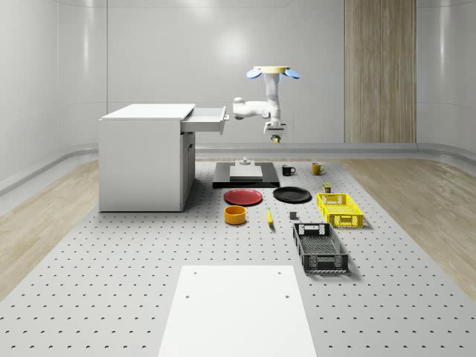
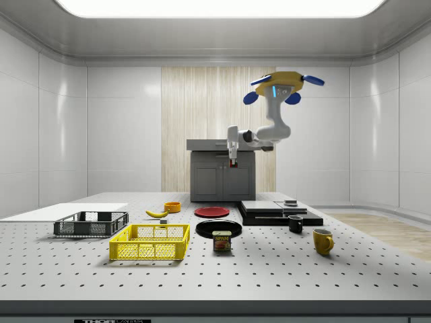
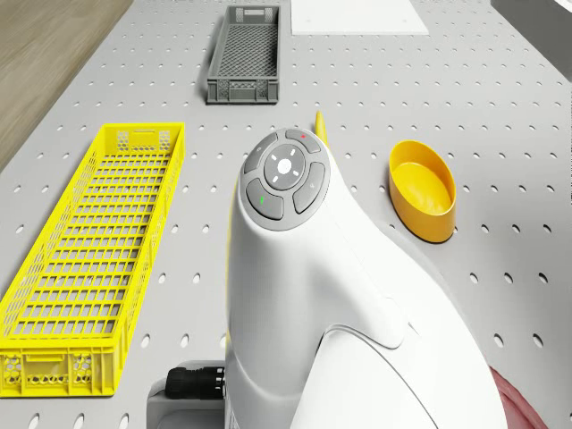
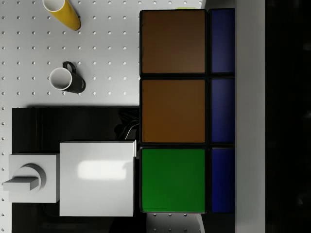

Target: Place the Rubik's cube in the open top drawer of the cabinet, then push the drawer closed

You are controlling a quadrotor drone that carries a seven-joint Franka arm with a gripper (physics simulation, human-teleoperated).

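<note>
Aloft beside the open top drawer (image 1: 207, 117), the drone (image 1: 272, 72) hovers (end effector (image 1: 274, 137) gripping the Rubik's cube (image 4: 187, 111)).

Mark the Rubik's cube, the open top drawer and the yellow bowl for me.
Rubik's cube (image 4: 173, 180): wrist view, on its green sticker.
Open top drawer of the white cabinet (image 1: 207, 119): whole-scene view, on its side wall.
Round yellow bowl (image 3: 422, 189): drone view, on its inside.
</note>
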